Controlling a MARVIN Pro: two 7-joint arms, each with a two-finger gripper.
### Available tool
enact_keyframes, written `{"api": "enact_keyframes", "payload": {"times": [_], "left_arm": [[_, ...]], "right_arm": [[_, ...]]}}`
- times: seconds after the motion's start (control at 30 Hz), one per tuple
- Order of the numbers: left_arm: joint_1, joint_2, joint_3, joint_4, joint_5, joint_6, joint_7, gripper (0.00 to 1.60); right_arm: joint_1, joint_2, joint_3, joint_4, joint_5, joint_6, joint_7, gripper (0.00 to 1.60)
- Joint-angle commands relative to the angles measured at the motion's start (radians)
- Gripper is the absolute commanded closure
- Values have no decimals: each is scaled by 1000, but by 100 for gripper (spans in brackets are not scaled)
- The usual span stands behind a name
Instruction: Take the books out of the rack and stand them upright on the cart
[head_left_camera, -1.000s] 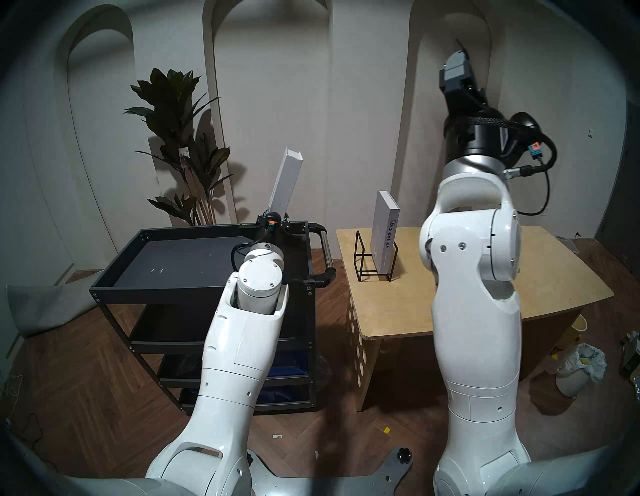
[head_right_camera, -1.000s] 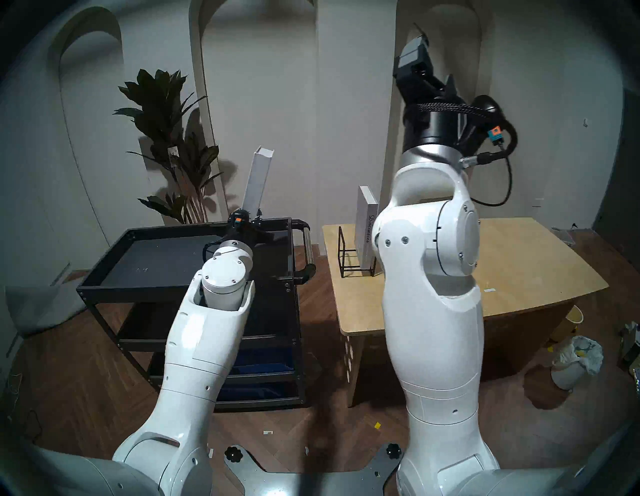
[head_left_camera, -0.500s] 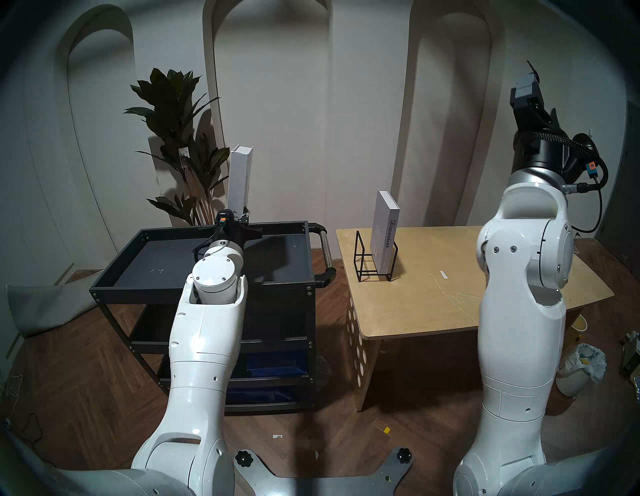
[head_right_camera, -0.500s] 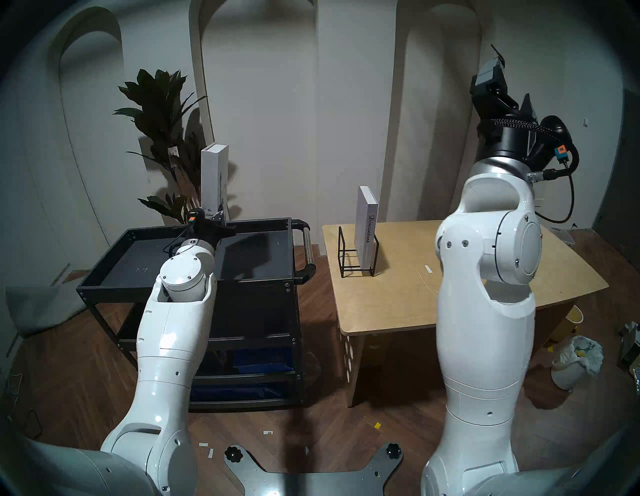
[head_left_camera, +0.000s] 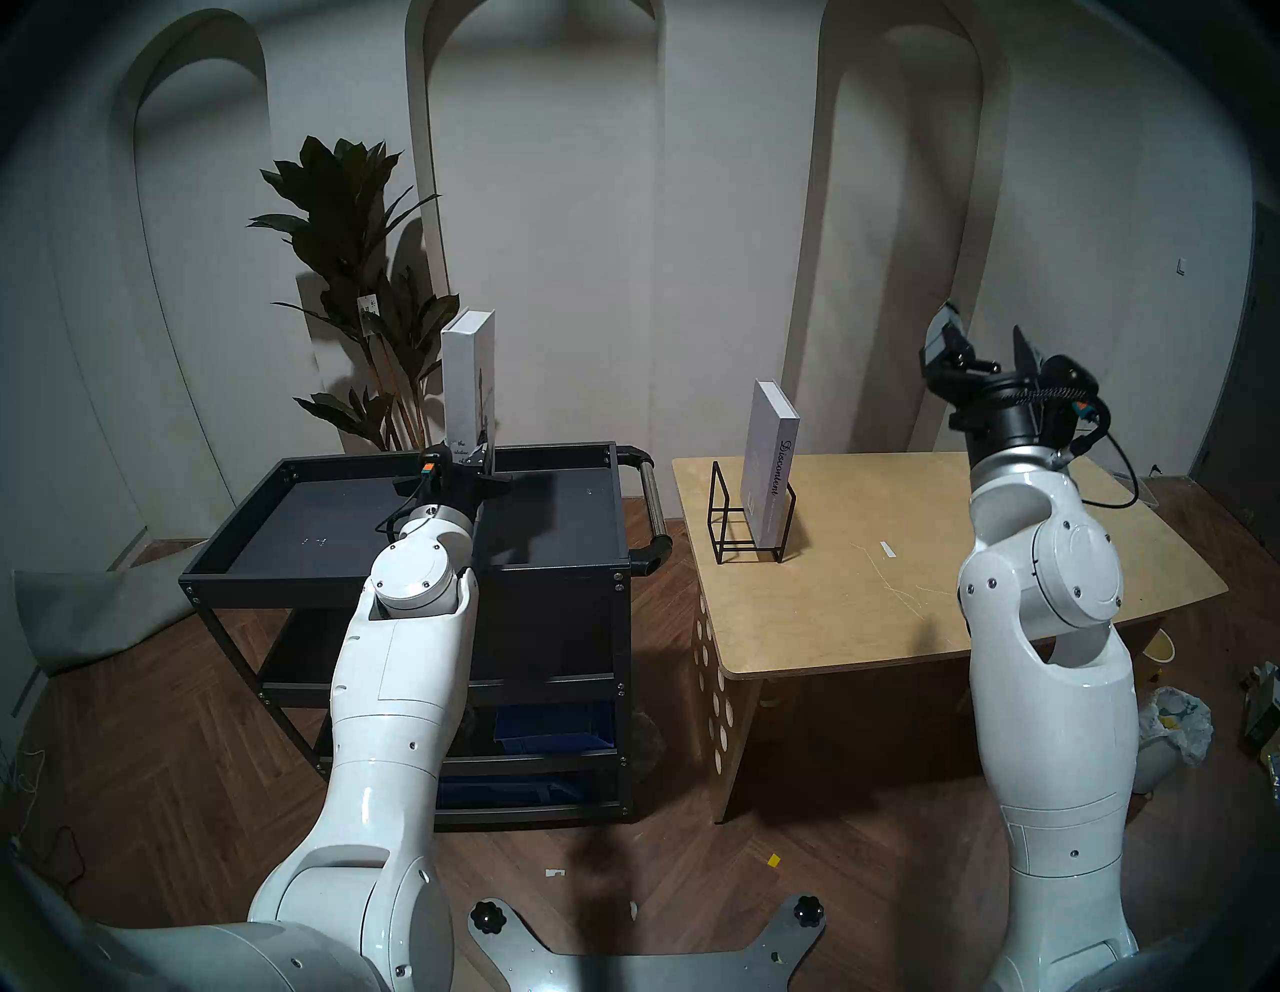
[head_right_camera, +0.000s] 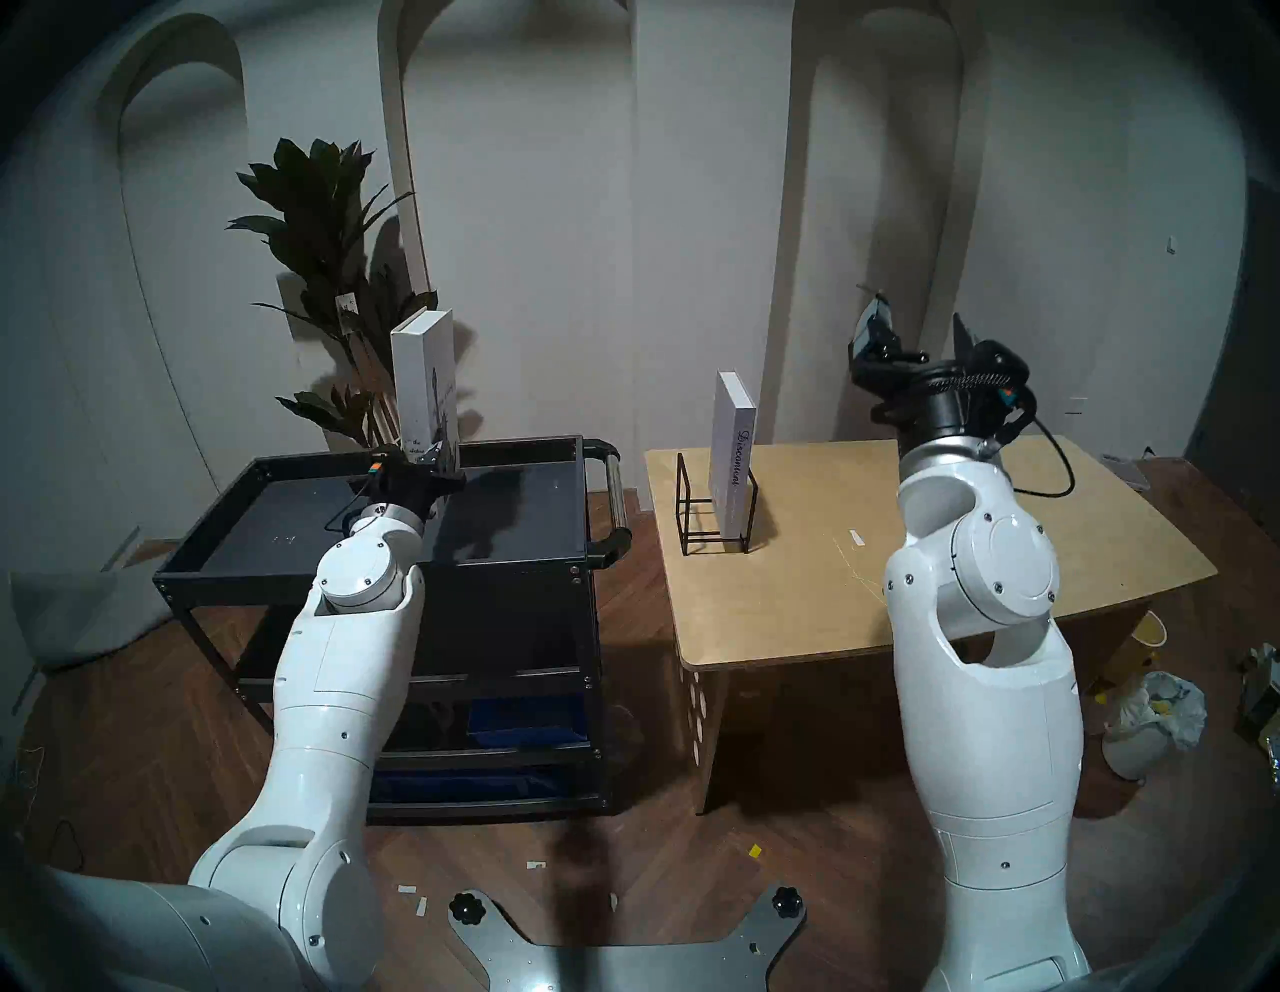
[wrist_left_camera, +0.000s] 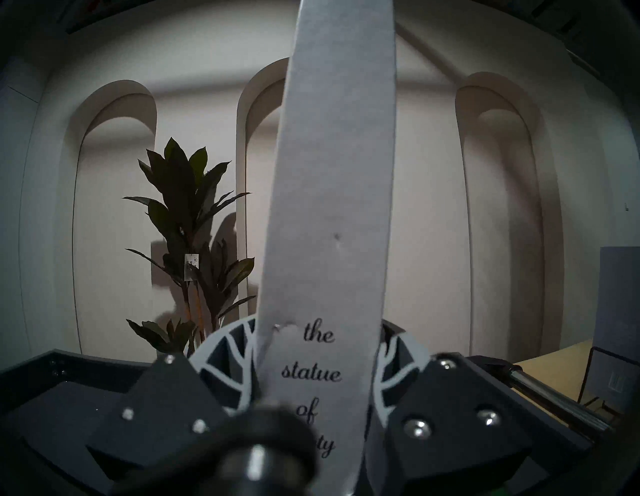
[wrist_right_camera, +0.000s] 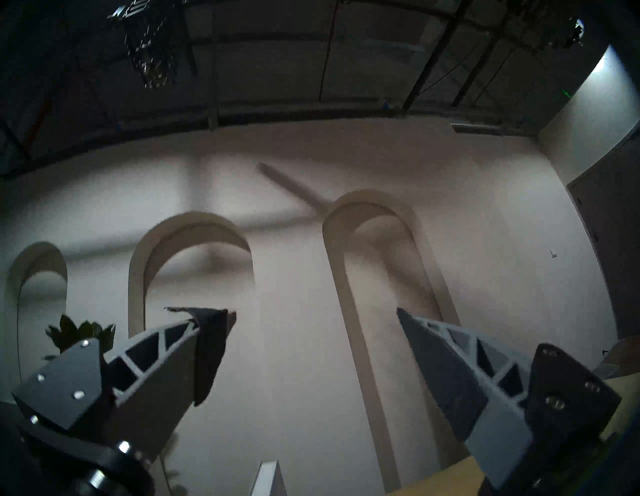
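A thick white book (head_left_camera: 469, 381) (head_right_camera: 422, 381) stands nearly upright over the back of the black cart's top tray (head_left_camera: 277, 578) (head_right_camera: 228, 575). My left gripper (head_left_camera: 478, 458) (head_right_camera: 431, 463) (wrist_left_camera: 316, 346) is shut on its lower end, the spine (wrist_left_camera: 329, 225) facing the wrist camera. Whether its bottom touches the tray is hidden. The pale grey book (head_left_camera: 769, 464) (head_right_camera: 733, 450) leans in the black wire rack (head_left_camera: 718, 512) (head_right_camera: 682, 506) on the wooden table. My right gripper (head_left_camera: 983, 346) (head_right_camera: 918, 332) (wrist_right_camera: 308, 311) is open and empty, raised above the table's right side.
A tall potted plant (head_left_camera: 353, 277) stands behind the cart. The cart's steel handle (head_left_camera: 651, 499) faces the light wooden table (head_left_camera: 900, 589). A lined bin (head_left_camera: 1170, 734) and clutter sit on the floor at the far right.
My left arm swung the white book leftward and lower, turning it from tilted to nearly upright over the cart. My right arm moved right and came down, its gripper still open.
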Motion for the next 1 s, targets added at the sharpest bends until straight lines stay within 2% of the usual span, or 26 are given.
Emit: {"api": "enact_keyframes", "payload": {"times": [0.0,0.2,0.43,0.53,0.57,0.6,0.8,0.97], "left_arm": [[-108,40,22,1,42,15,13,160],[-155,44,23,10,44,119,21,160],[-207,29,-10,68,-19,225,18,160],[-217,34,-19,89,-41,241,24,160],[-243,37,-21,125,-33,243,34,160],[-226,43,-17,108,-43,245,32,160],[-280,52,-24,204,-47,245,39,160],[-289,55,-24,228,-50,266,44,160]], "right_arm": [[-42,18,12,-17,-12,-14,17,0],[-49,12,15,-24,-15,-17,18,0],[-48,6,15,-35,-11,-18,19,0],[-49,3,14,-36,-9,-18,19,0],[-50,2,15,-36,-9,-19,19,0],[-50,1,15,-35,-9,-19,19,0],[-52,-5,21,-33,-8,-25,18,0],[-54,-9,29,-28,-3,-31,21,0]]}}
